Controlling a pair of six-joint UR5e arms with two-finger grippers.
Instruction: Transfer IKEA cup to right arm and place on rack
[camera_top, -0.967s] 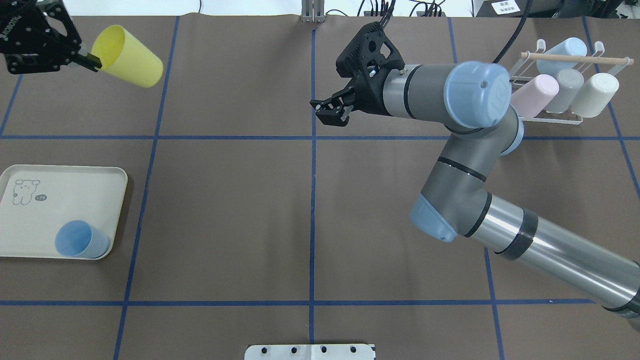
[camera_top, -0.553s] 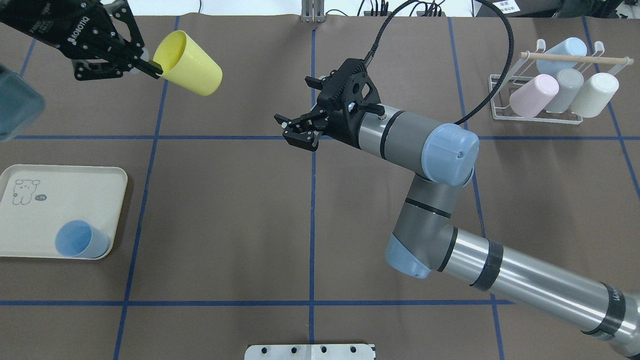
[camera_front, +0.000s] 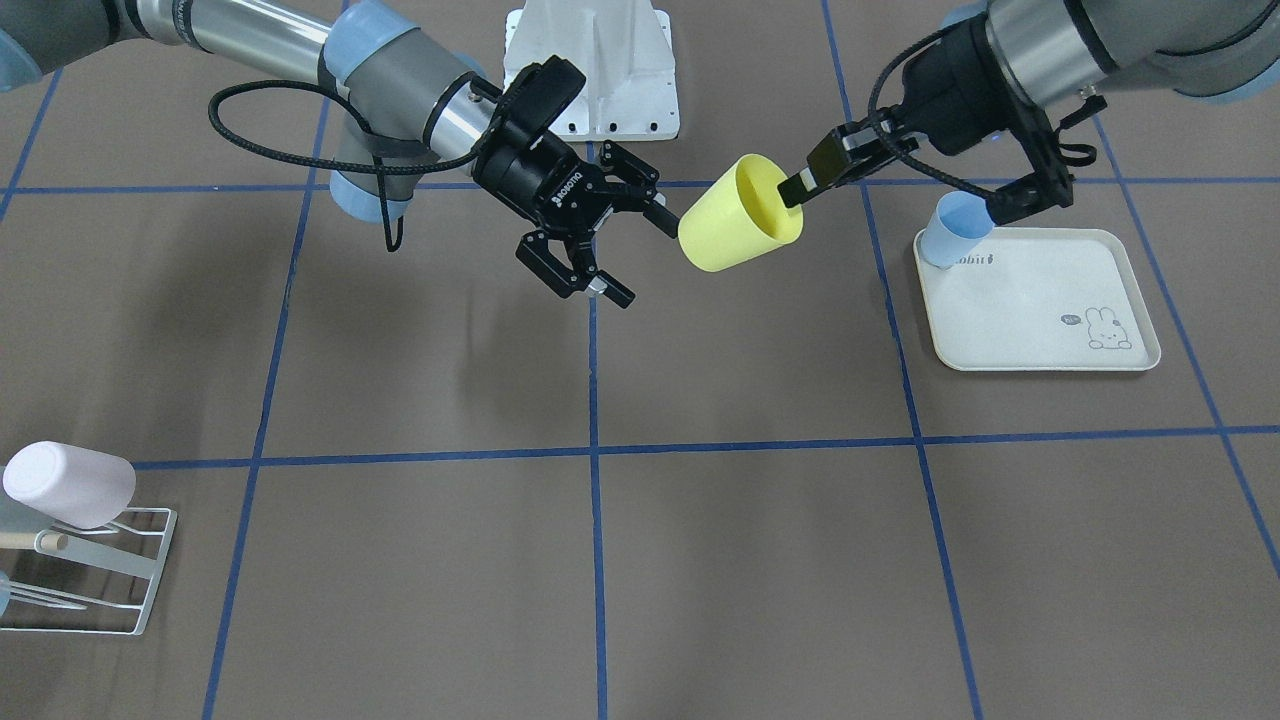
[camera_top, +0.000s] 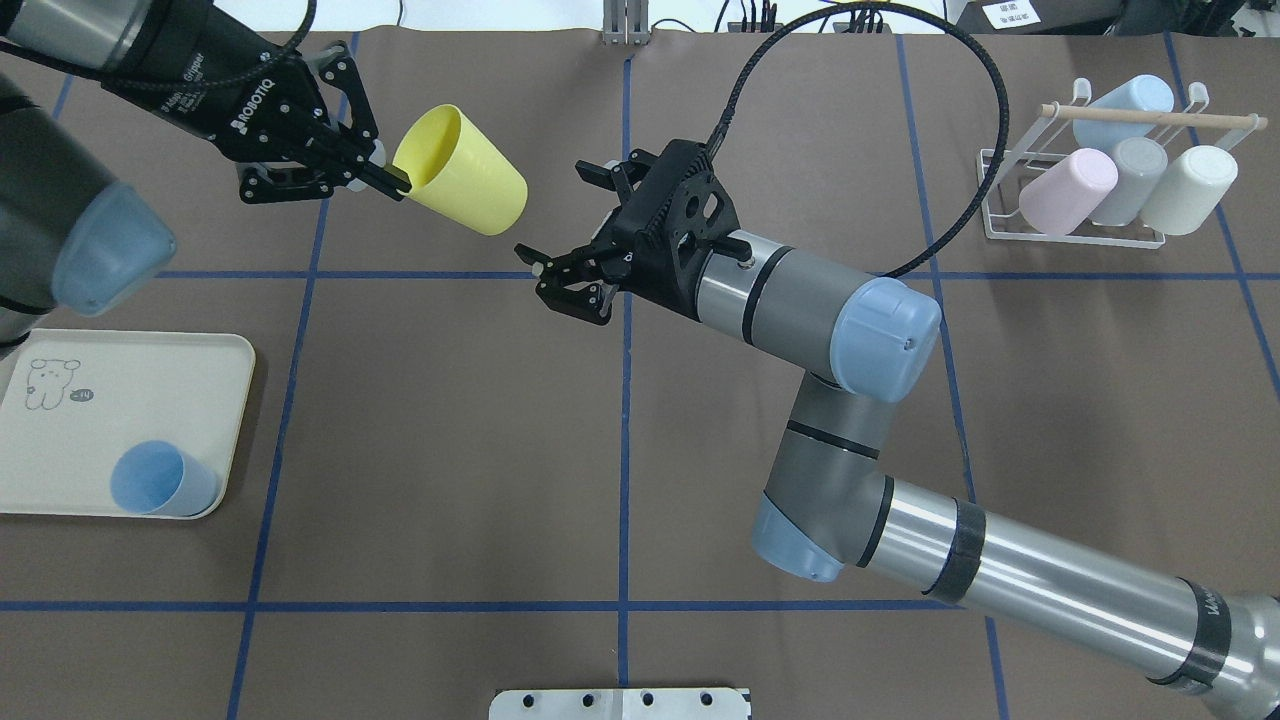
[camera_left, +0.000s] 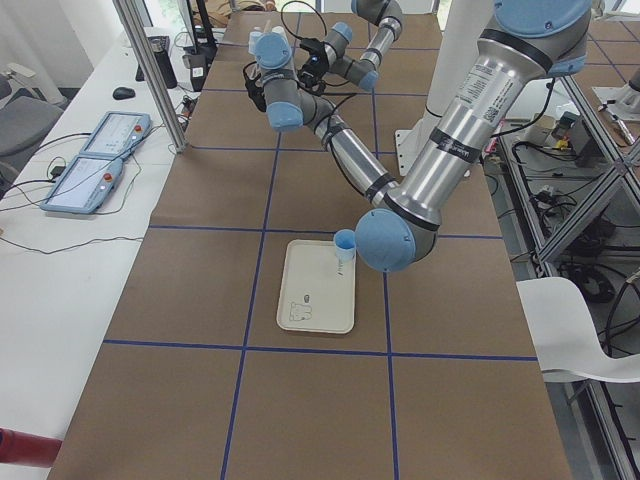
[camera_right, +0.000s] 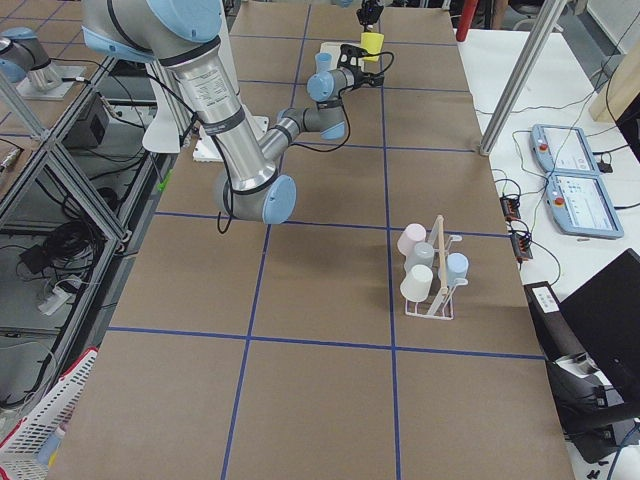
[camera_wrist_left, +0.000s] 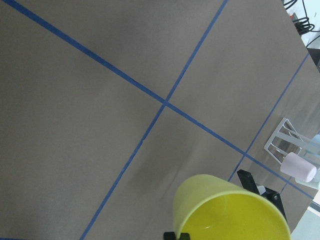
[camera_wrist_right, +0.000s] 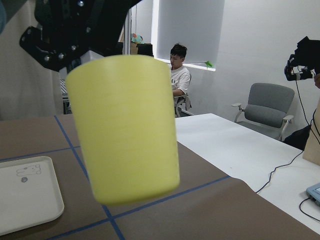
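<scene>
While the cup (camera_top: 465, 172) is clamped at its rim by the left gripper (camera_top: 392, 183), the right gripper (camera_top: 550, 279) is held near its base, fingers apart

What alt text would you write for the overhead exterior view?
The left tool holds a yellow cup by its rim, base pointing toward the open right tool. A white wire rack at far right carries four cups.
</scene>
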